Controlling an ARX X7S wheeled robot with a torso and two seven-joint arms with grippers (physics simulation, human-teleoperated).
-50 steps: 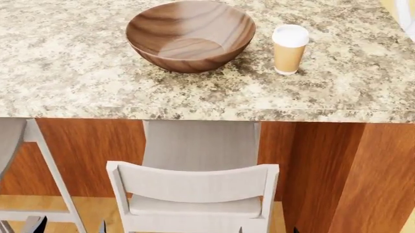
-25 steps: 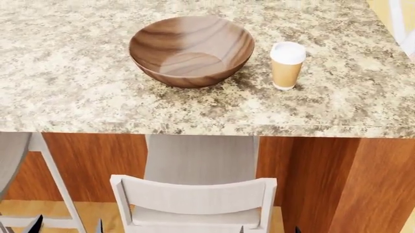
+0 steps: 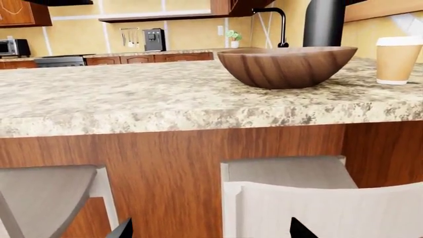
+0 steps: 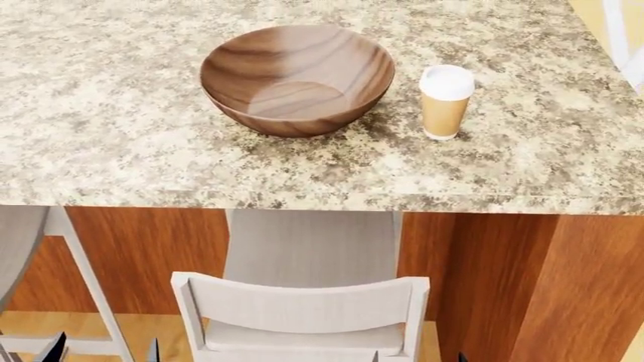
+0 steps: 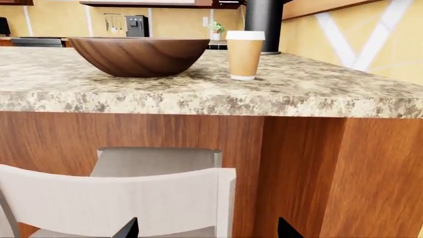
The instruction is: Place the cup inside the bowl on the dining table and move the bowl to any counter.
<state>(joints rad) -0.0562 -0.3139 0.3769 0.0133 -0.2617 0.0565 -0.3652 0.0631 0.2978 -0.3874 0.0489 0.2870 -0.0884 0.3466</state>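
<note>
Head view, change: against the picture a second back the camera had tipped so that the table dropped lower in frame; against the half-second picture nothing differed, so the view had settled.
Head view, things: the bowl point(image 4: 297, 79) stood upright on the dining table point(image 4: 121, 136), and the cup point(image 4: 445, 102) stood lidded at the bowl's 3 o'clock, near it but apart. A pale chair point(image 4: 302, 309) sat tucked at the table's 6 o'clock edge.
Head view, grippers: only dark finger tips showed at the lower edge, the left gripper point(image 4: 104, 351) and the right gripper point(image 4: 415, 357), both below the tabletop.
Left wrist view: the left fingertips stood spread with nothing between them; bowl point(image 3: 287, 66) and cup point(image 3: 397, 59) sat up on the table, well apart from that gripper.
Right wrist view: the right gripper point(image 5: 207, 229) likewise had its tips apart and empty; the cup point(image 5: 244, 54) stood just beside the bowl point(image 5: 138, 55).
Meaning for the task: nothing had been grasped; the robot seemed lined up, and raising the right arm to the cup looked the likely first step.
</note>
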